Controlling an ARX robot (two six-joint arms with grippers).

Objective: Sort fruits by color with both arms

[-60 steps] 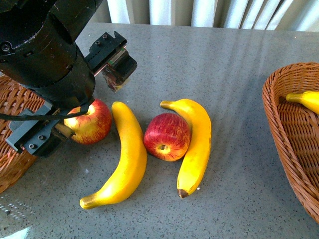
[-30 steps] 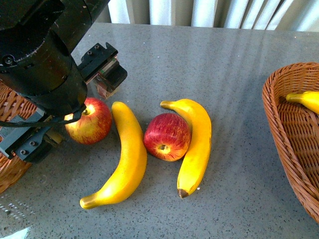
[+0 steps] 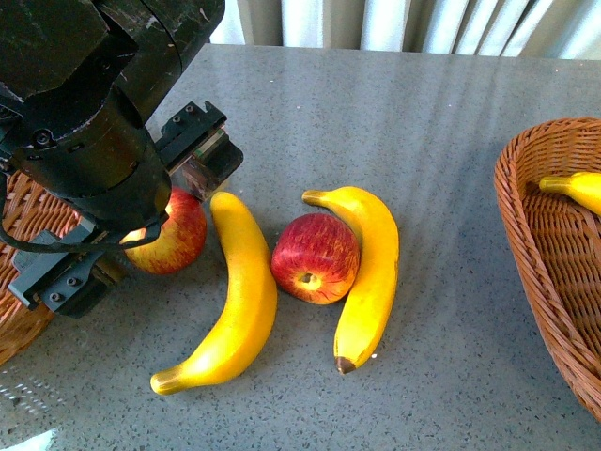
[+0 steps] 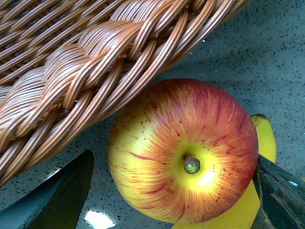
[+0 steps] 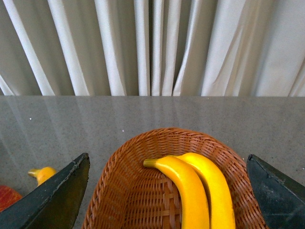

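The left arm slants down from the upper left, the left hand [image 3: 136, 221] open astride an apple [image 3: 178, 237] on the table [image 3: 394, 113]. One finger sits on each side, and contact is unclear. The apple lies between the left basket [image 3: 33, 214] and a banana [image 3: 239, 291]. The right hand [image 5: 167, 198] hangs wide open and empty over the right basket [image 5: 119, 164], which holds two bananas [image 5: 212, 188].

The left arm [image 3: 94, 160] hides much of one apple [image 3: 180, 241]; the far-right banana [image 3: 575, 189] runs off-frame.
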